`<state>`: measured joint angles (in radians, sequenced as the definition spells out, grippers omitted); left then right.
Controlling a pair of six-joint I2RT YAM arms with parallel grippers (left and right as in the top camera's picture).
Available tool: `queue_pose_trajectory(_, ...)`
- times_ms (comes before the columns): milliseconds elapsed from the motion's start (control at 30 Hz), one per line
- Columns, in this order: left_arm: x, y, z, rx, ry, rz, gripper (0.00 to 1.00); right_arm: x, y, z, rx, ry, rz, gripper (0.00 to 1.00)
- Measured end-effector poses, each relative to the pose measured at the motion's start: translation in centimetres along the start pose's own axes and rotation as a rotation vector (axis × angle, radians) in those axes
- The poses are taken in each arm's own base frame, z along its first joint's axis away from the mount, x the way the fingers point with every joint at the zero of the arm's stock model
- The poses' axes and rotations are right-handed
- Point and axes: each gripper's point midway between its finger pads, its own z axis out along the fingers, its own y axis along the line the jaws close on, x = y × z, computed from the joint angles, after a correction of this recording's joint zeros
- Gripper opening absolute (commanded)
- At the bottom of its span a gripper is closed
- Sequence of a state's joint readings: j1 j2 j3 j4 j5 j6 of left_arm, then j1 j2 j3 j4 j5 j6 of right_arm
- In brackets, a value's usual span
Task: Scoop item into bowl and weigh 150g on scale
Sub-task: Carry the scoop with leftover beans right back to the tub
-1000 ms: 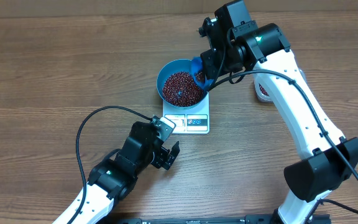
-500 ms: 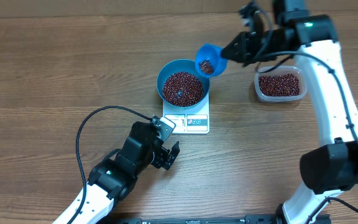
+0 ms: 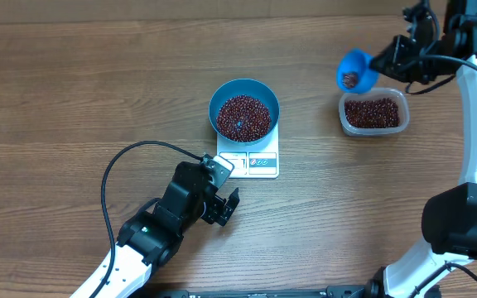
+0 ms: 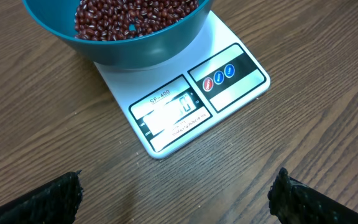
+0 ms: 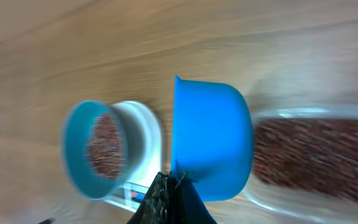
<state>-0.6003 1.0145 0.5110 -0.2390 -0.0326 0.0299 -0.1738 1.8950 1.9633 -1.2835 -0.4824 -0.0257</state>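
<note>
On the scale [image 3: 255,163] mid-table sits the bowl [image 3: 214,108] of beans [image 3: 243,117]; nearer, the left gripper [image 3: 226,207] has its jaws apart; the right gripper [image 3: 385,60] is clamped on a scoop [image 3: 356,69] by the far-right tub [image 3: 343,112]

Beans [image 3: 243,116]: small, dark red-brown, a loose heap covering the bowl's floor.
Bowl [image 3: 243,85]: round, bright blue, upright, standing on the scale and hiding most of its platform.
Scale [image 3: 251,163]: white, square, flat; front strip with display and buttons exposed; reading illegible.
</note>
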Motion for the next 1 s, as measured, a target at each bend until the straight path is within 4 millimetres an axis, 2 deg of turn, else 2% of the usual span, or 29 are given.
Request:
queue_pose_trajectory(400, 0.0, 0.0, 0.0, 0.000, 0.000, 0.000, 0.99, 1.8, -6.0, -1.1, 0.349, 0.066, 0.030, 0.04)
queue_pose_trajectory(533, 0.0, 0.0, 0.0, 0.000, 0.000, 0.000, 1.00, 2.5, -7.2, -1.7, 0.440, 0.093, 0.028, 0.04)
queue_pose_trajectory(700, 0.0, 0.0, 0.0, 0.000, 0.000, 0.000, 0.99, 2.7, -7.2, -1.7, 0.549, 0.098, 0.010, 0.04)
queue_pose_trajectory(1000, 0.0, 0.0, 0.0, 0.000, 0.000, 0.000, 0.99, 3.6, -4.3, -1.1, 0.750, 0.079, -0.014, 0.04)
